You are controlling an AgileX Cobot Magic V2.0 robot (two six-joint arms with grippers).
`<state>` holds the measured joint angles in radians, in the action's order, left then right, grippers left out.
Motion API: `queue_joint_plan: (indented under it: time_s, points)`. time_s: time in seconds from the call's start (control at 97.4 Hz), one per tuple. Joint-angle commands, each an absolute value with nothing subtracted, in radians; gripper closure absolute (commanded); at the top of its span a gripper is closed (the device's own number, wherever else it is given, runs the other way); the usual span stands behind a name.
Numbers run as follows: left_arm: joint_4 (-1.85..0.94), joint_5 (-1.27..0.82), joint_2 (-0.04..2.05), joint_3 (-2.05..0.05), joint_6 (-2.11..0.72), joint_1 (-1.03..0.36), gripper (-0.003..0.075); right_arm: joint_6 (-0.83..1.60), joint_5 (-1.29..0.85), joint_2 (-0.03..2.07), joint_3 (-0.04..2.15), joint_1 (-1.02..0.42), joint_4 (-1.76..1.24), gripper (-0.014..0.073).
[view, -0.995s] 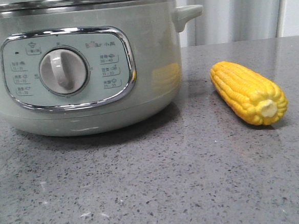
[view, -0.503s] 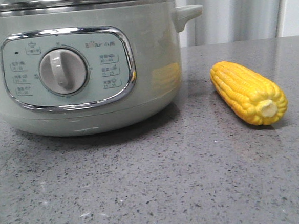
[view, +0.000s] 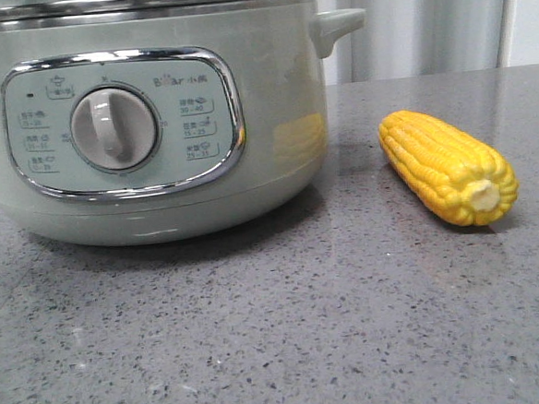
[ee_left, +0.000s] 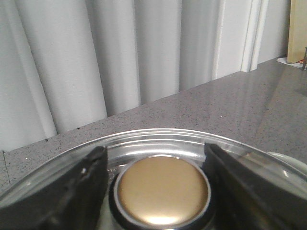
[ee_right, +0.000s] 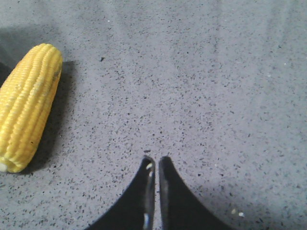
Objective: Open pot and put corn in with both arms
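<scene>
The pale grey-green pot (view: 271,91) stands at the left of the front view, its glass lid (view: 135,2) on. The yellow corn (view: 447,165) lies on the counter to the pot's right, stub end toward the camera. Neither gripper shows in the front view. In the left wrist view my left gripper (ee_left: 153,148) sits over the lid (ee_left: 158,136), its black fingers (ee_left: 72,191) closed against both sides of the gold knob (ee_left: 163,191). My right gripper (ee_right: 154,159) is shut and empty above bare counter, with the corn (ee_right: 29,105) off to one side of it.
The counter (view: 306,329) is grey speckled stone. The pot's small side handle (view: 336,23) sticks out toward the corn. A white pleated curtain (ee_left: 120,57) hangs behind the counter. A pale wooden object (ee_left: 298,28) stands at the counter's far corner.
</scene>
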<state>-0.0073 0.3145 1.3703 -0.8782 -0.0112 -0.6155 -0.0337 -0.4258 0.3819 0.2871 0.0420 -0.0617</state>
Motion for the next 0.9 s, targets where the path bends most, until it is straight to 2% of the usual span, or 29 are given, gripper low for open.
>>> queue_joint_plan:
  time_s: [0.0, 0.216, 0.339, 0.893]
  points:
    - [-0.018, 0.392, 1.346, -0.911, 0.000, -0.623, 0.0372, -0.023, -0.361, 0.398, 0.324, 0.040, -0.065, 0.0667]
    - [-0.019, 0.392, 1.346, -0.911, 0.000, -0.623, 0.0547, -0.023, -0.361, 0.398, 0.324, 0.040, -0.065, 0.0667]
    - [-0.019, 0.394, 1.346, -0.911, 0.000, -0.623, 0.0604, -0.023, -0.361, 0.398, 0.324, 0.040, -0.065, 0.0667]
    - [0.012, 0.355, 1.276, -1.059, -0.010, -0.623, 0.0607, -0.023, -0.365, 0.398, 0.324, 0.040, -0.065, 0.0667]
